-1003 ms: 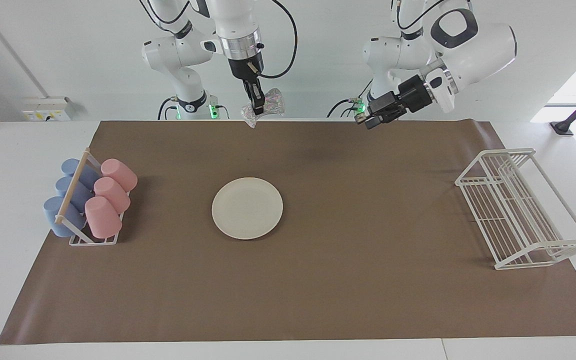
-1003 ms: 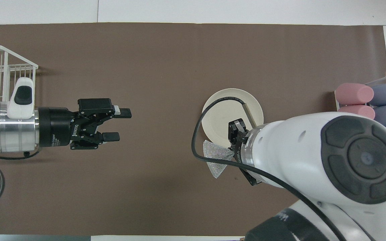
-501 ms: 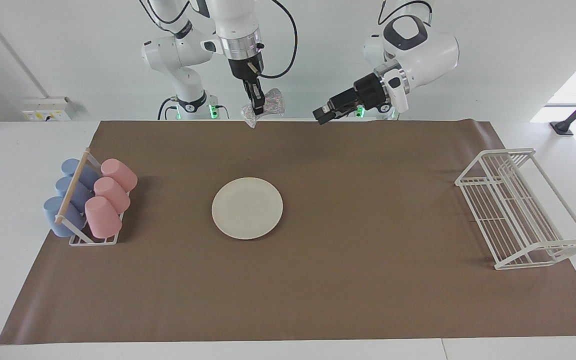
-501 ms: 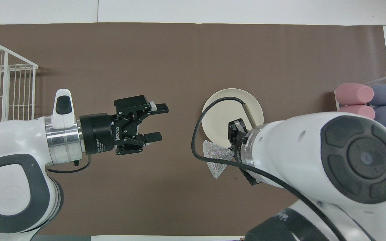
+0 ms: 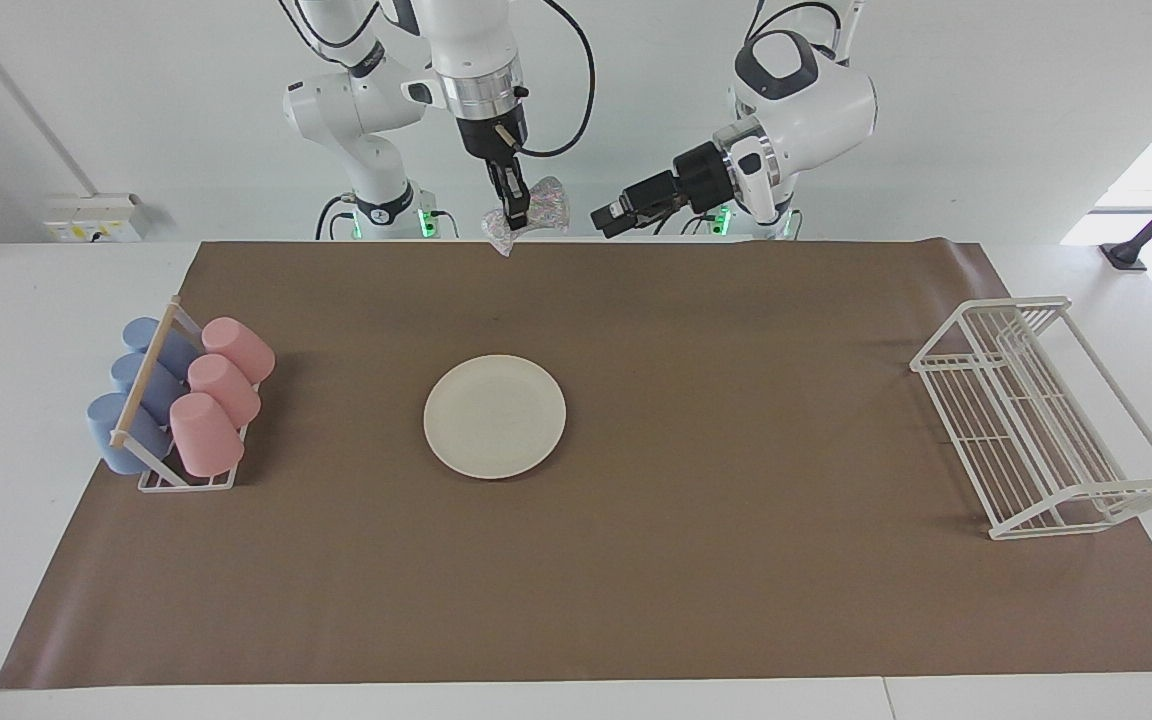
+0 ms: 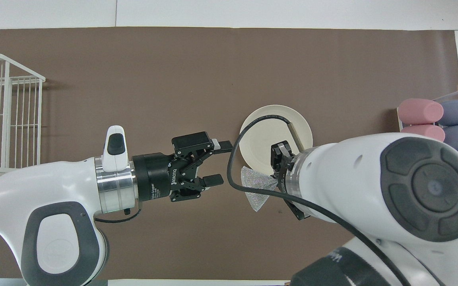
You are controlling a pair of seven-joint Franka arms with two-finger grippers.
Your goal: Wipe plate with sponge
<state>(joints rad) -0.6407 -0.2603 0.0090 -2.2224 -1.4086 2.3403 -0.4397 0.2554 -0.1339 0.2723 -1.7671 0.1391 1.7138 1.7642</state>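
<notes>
The right pincer (image 5: 512,222) is held high above the middle of the table, its fingertips pressed together on the sponge (image 5: 534,212), which is pinched at its narrow middle so that both crinkly lobes hang free. The left pincer (image 5: 604,219), its jaws spread and empty, is raised just beside the sponge and pointed at it. The plate (image 5: 495,416) lies flat on the brown mat (image 5: 736,560), well below both pincers and untouched. From here, a collision could be caused if the left pincer is driven further toward the right one, since little room is left between them. If a handover is meant, the sponge could be dropped should one grip be released before the other is closed; so light a wad could also be crushed or missed. Once wiping is begun, the unheld plate could be pushed across the mat.
</notes>
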